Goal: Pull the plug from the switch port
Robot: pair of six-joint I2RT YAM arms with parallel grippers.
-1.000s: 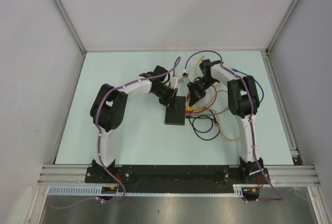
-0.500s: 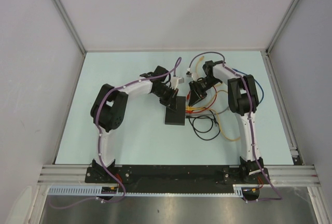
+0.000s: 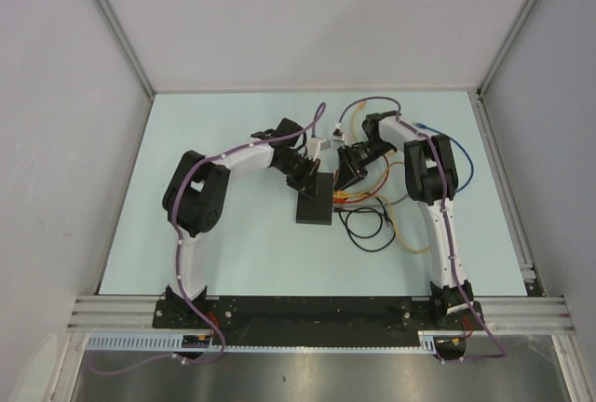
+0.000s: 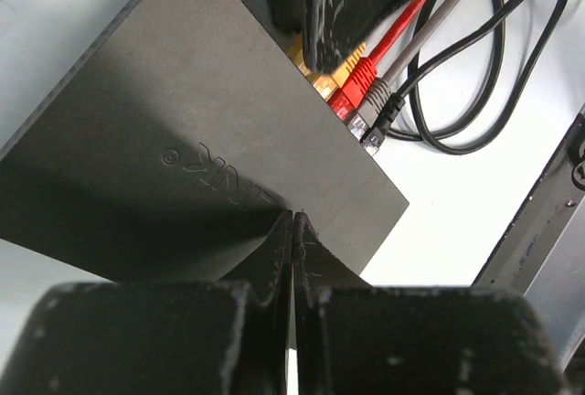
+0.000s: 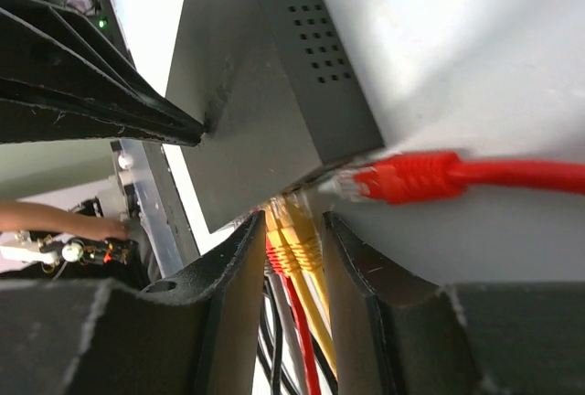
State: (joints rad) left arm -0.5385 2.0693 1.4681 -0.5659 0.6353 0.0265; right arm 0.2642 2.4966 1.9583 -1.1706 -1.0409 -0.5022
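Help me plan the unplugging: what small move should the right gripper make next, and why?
Probably close the right gripper on the yellow plugs. Its jaws stand open on either side of them at the port edge of the switch, apparently not yet pinching. The shut left gripper rests its tip on the switch's top, seemingly bracing it for the pull.

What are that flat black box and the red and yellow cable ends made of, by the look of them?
The switch: probably plastic, perhaps painted metal; matte black, embossed logo, punched vents. The red plug boot and yellow plug boots: moulded rubbery plastic, ribbed, slightly glossy, the red one clear-tipped.
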